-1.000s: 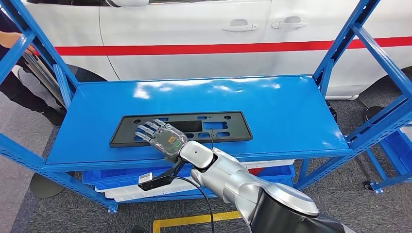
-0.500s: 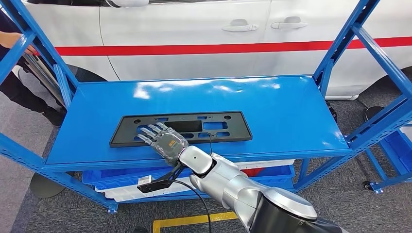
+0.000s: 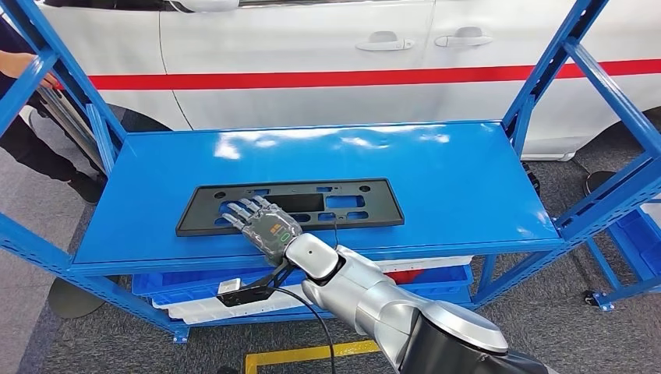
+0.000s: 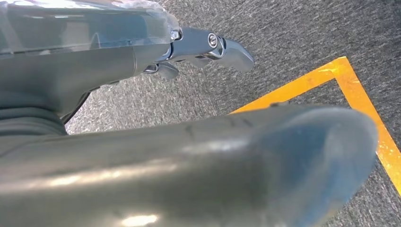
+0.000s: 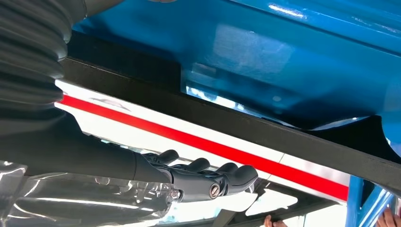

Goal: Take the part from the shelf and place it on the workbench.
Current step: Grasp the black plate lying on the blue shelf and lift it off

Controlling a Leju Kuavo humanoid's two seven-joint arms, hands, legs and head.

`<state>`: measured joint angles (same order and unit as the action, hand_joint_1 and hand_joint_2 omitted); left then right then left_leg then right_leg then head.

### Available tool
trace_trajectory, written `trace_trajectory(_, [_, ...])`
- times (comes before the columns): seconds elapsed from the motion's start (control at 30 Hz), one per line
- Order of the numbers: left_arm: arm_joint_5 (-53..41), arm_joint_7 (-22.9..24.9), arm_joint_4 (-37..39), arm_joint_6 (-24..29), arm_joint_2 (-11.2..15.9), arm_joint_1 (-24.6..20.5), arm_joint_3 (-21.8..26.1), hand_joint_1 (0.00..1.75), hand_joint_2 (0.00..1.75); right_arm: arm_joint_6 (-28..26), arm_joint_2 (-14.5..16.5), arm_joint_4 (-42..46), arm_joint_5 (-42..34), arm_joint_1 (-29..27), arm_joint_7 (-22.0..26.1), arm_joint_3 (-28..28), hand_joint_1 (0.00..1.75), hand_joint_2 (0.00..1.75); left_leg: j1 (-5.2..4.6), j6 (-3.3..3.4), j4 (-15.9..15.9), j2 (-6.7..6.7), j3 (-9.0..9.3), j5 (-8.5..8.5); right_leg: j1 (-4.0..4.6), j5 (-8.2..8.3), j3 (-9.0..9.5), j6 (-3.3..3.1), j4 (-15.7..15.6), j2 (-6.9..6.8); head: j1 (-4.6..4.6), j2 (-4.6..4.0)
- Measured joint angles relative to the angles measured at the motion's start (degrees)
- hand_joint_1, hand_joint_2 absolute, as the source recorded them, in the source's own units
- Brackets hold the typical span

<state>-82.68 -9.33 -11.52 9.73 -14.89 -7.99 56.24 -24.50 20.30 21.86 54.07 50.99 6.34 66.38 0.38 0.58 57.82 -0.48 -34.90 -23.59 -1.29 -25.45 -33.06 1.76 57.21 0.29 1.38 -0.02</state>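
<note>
Nearest, the right hand [image 3: 265,224] has drawn back a little toward the shelf's front edge over the last second, its fingers spread flat over the near rail of the black part [image 3: 366,204] and grasping nothing, so I judge the pickup not yet secured. The part lies flat on the blue shelf [image 3: 460,179], well short of any workbench. Below the shelf, blue bins [image 3: 436,275] sit stacked; their contents are hidden. The left hand [image 4: 208,47] hangs over the floor, released.
</note>
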Motion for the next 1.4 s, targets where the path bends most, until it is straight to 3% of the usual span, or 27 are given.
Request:
trace_trajectory(0.83, [-2.1, 0.6, 0.0, -1.4, -0.9, 0.3, -0.6, 0.00, 0.00, -1.7, 0.1, -1.1, 1.2, 1.4, -7.7, 1.5, 0.00, 1.75, 0.00, 0.00, 0.0, 0.00, -0.02, 0.00, 0.00, 0.00, -0.04, 0.00, 0.0, 0.00, 0.00, 0.00])
trace_trajectory(1.1, [-2.5, 0.9, 0.0, -1.2, -0.9, 0.2, -1.1, 0.00, 0.00, -2.3, 0.1, -1.3, 0.2, 1.9, -6.5, 1.7, 0.00, 1.75, 0.00, 0.00, 0.0, 0.00, -0.02, 0.00, 0.00, 0.00, -0.03, 0.00, 0.0, 0.00, 0.00, 0.00])
trace_trajectory(1.17, [-2.6, 1.0, 0.0, -1.0, -0.8, 0.1, -1.3, 0.00, 0.00, -2.4, 0.1, -1.3, 0.3, 1.9, -6.1, 1.7, 0.53, 1.75, 0.00, 0.00, 0.0, 0.00, -0.02, 0.00, 0.00, 0.00, -0.03, 0.00, 0.0, 0.00, 0.00, 0.00])
trace_trajectory(1.23, [-2.5, 1.0, 0.0, -1.0, -0.6, 0.0, -1.4, 0.00, 0.00, -2.3, 0.1, -1.3, 0.4, 1.9, -5.8, 1.7, 1.40, 1.75, 0.00, 0.00, 0.0, 0.00, -0.02, 0.00, 0.00, 0.00, -0.03, 0.00, 0.0, 0.00, 0.00, 0.00])
trace_trajectory(1.3, [-2.2, 0.8, 0.0, -0.9, -0.5, -0.2, -1.4, 0.00, 0.00, -1.9, 0.1, -1.1, 0.5, 1.9, -5.7, 1.7, 1.75, 1.75, 0.00, 0.00, 0.0, 0.00, -0.02, 0.00, 0.00, 0.00, -0.03, 0.00, 0.0, 0.00, 0.00, 0.00])
trace_trajectory(1.4, [-1.8, 0.5, 0.0, -0.7, -0.4, -0.2, -1.4, 0.00, 0.00, -1.7, 0.1, -0.5, 0.2, 1.9, -5.8, 1.7, 1.75, 1.75, 0.00, 0.00, 0.0, 0.00, -0.02, 0.00, 0.00, 0.00, -0.03, 0.00, 0.0, 0.00, 0.00, 0.00])
